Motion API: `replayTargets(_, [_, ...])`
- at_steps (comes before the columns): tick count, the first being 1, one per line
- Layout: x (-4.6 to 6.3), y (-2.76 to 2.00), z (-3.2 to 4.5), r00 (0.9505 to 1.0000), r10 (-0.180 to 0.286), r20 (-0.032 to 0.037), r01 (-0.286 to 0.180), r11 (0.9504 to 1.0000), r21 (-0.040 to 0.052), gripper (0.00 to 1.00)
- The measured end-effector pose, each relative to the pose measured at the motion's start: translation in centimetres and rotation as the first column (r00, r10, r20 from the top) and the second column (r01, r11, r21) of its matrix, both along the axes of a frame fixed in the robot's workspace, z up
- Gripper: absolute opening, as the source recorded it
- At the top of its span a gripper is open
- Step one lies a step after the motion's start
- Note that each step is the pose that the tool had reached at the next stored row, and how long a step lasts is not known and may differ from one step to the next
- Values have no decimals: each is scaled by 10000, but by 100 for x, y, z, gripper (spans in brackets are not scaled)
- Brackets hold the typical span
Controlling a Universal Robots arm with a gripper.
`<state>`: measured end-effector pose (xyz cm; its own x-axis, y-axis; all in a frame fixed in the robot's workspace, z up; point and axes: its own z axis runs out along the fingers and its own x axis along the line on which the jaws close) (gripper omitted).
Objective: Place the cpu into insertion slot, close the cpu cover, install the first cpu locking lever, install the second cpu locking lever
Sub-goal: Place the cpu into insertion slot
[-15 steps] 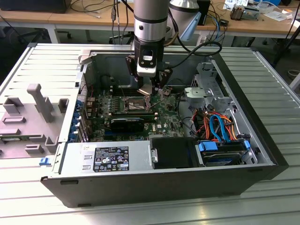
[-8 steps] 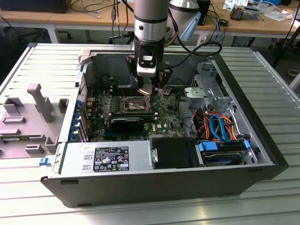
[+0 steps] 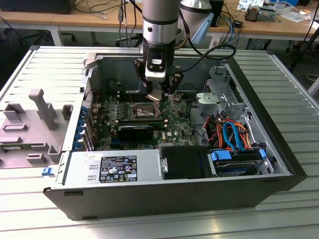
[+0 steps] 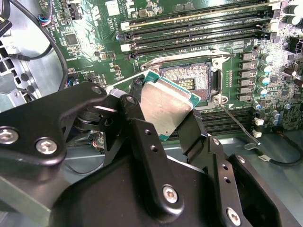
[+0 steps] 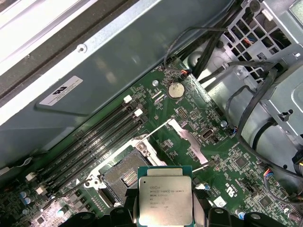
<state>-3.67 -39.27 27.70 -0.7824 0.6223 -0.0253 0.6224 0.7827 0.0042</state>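
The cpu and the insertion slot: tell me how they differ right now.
The cpu shows a dull silver metal top; the insertion slot is a dark recess in a metal frame. The cpu is gripped in the tool, off the board; the insertion slot sits fixed in the green motherboard. In the second wrist view the cpu is tilted, while the insertion slot lies flat and empty. Both are square and of similar footprint.

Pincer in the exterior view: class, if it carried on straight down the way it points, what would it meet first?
Probably the open black insertion slot on the green motherboard: the pincer grips the small square silver-topped cpu above it, so the chip would land first. Depth is unclear.
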Motion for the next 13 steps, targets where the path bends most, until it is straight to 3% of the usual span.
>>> replayTargets(13, [0,0,0,10000,-85,0,85,10000,-15,54])
